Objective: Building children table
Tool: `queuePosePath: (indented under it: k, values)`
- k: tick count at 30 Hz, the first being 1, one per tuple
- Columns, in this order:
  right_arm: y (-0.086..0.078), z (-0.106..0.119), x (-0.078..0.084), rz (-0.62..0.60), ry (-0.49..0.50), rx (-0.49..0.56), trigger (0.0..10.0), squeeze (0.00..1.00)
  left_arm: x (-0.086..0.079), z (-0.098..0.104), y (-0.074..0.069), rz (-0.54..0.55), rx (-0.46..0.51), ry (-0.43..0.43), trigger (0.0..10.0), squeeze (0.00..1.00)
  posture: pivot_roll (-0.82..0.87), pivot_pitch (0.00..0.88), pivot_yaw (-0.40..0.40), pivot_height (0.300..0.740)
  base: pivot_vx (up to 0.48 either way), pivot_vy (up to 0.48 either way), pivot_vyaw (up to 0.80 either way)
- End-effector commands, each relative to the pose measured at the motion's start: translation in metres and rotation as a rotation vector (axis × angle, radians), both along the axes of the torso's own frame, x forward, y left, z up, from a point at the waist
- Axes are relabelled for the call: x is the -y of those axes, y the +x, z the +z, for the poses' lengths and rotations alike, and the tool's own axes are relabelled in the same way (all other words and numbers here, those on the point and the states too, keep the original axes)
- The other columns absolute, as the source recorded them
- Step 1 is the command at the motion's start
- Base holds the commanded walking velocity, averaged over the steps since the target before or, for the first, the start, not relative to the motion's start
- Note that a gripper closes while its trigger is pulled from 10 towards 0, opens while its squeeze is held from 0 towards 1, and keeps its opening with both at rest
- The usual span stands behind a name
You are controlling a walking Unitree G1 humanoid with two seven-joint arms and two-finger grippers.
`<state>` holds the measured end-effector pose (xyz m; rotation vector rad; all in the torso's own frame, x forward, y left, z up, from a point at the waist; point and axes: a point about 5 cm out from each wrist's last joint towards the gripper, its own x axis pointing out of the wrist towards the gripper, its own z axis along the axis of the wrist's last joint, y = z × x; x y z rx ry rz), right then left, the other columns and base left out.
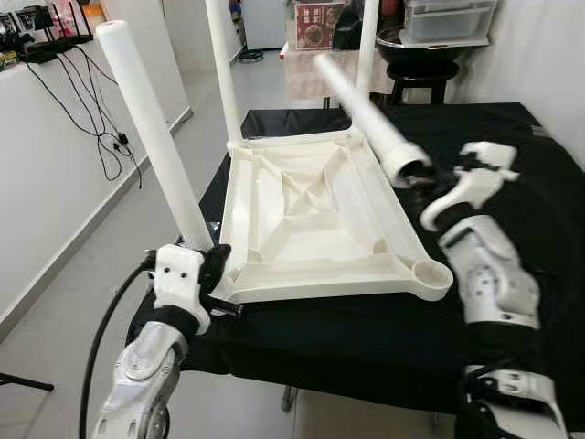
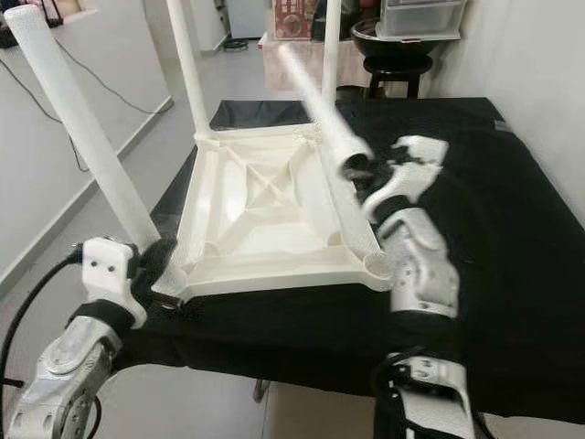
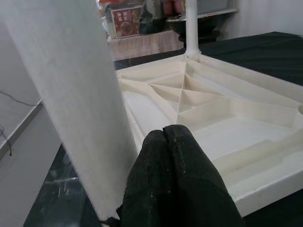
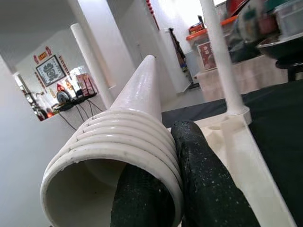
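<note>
White plastic tabletop (image 1: 315,219) lies upside down on the black cloth (image 1: 512,210). Three legs stand in its corners. My left gripper (image 1: 212,274) is shut beside the near-left leg (image 1: 151,128); my right gripper (image 1: 430,178) clamps the fourth leg (image 1: 366,110), near socket (image 1: 430,273) still empty.

I'm seeing a cream plastic tabletop (image 1: 315,215), upside down, smooth with a soft sheen on its ribs. It lies on matt black cloth (image 1: 512,183). At about 8 o'clock of it the left gripper's (image 1: 219,274) fingers (image 3: 175,184) look like black, grainy rubber beside a matt white leg (image 1: 151,128) with a fine texture. At 2 o'clock the right gripper (image 4: 156,189) holds a white plastic loose leg (image 1: 366,110) with a ridged, threaded end, slightly glossy. My arm casings look like brushed silver metal with white plastic.
</note>
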<state>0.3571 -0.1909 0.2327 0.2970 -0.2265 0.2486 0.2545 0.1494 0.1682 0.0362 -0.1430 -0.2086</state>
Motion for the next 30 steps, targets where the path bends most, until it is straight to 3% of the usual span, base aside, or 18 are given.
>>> queuePosePath:
  k: [1, 16, 22, 30]
  values:
    - [0.002, 0.000, -0.004, -0.004, 0.013, 0.007, 10.0, 0.00, -0.003, -0.006, 0.002, 0.024, -0.037, 0.020, 10.0, 0.00, -0.08, 0.022, 0.042, 0.740, 0.000, 0.000, 0.00]
    - [0.001, -0.007, -0.014, 0.000, -0.003, -0.016, 10.0, 0.00, -0.002, -0.007, 0.005, 0.038, -0.052, 0.044, 10.0, 0.00, -0.09, 0.015, 0.044, 0.740, 0.000, 0.000, 0.00]
    - [0.002, -0.007, -0.016, 0.006, -0.003, -0.010, 10.0, 0.00, 0.000, -0.008, 0.005, 0.034, -0.054, 0.042, 10.0, 0.00, -0.09, 0.012, 0.043, 0.740, 0.000, 0.000, -0.80]
    - [0.001, -0.006, -0.020, 0.011, -0.015, -0.004, 10.0, 0.00, -0.001, -0.007, 0.005, 0.034, -0.052, 0.047, 10.0, 0.00, -0.09, 0.012, 0.046, 0.740, 0.000, 0.000, 0.00]
